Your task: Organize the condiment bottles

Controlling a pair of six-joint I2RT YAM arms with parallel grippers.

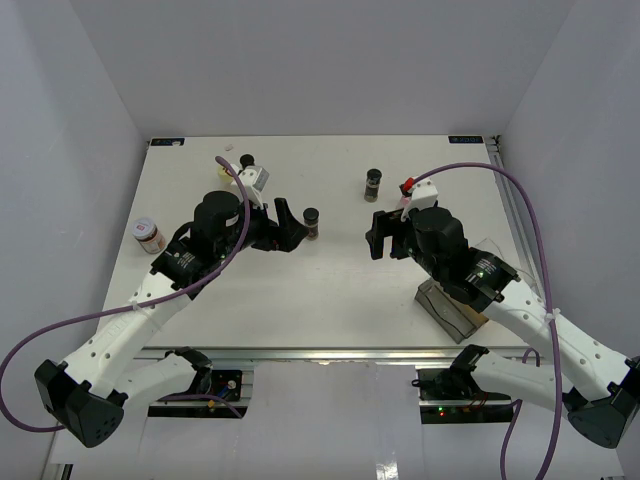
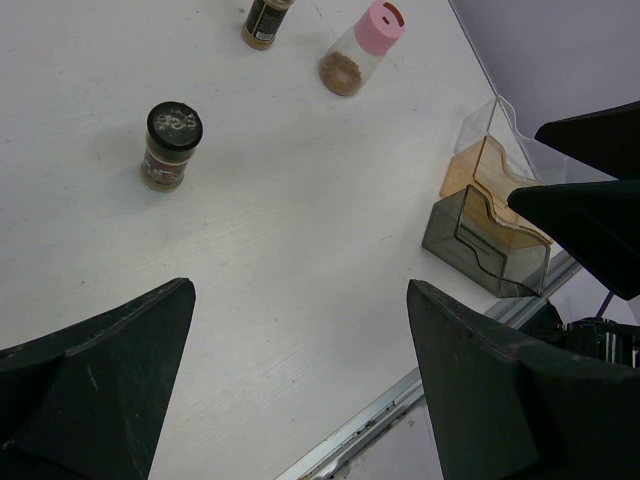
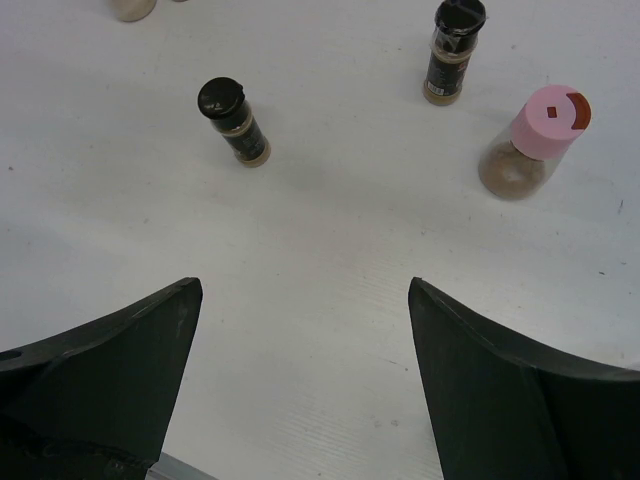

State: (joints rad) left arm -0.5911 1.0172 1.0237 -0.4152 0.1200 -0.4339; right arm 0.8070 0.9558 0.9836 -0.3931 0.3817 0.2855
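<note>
A dark brown jar with a black cap (image 1: 311, 222) stands mid-table, just right of my open, empty left gripper (image 1: 286, 226); it shows in the left wrist view (image 2: 170, 146) and the right wrist view (image 3: 235, 122). A second dark jar (image 1: 373, 183) stands behind my open, empty right gripper (image 1: 379, 236). A third dark jar (image 1: 246, 160) stands at the back left. A pink-lidded jar (image 1: 149, 235) stands at the left edge. The left wrist view shows a pink-lidded jar (image 2: 360, 55) beside the second dark jar (image 2: 265, 20). The right wrist view shows the same pink-lidded jar (image 3: 535, 140) beside a dark jar (image 3: 455, 50).
A grey rectangular tray (image 1: 445, 305) lies at the front right, partly under my right arm. In the left wrist view it (image 2: 485, 250) sits in front of a clear holder with an orange tint (image 2: 480, 165). The table's metal front edge (image 2: 370, 425) runs near my arm bases.
</note>
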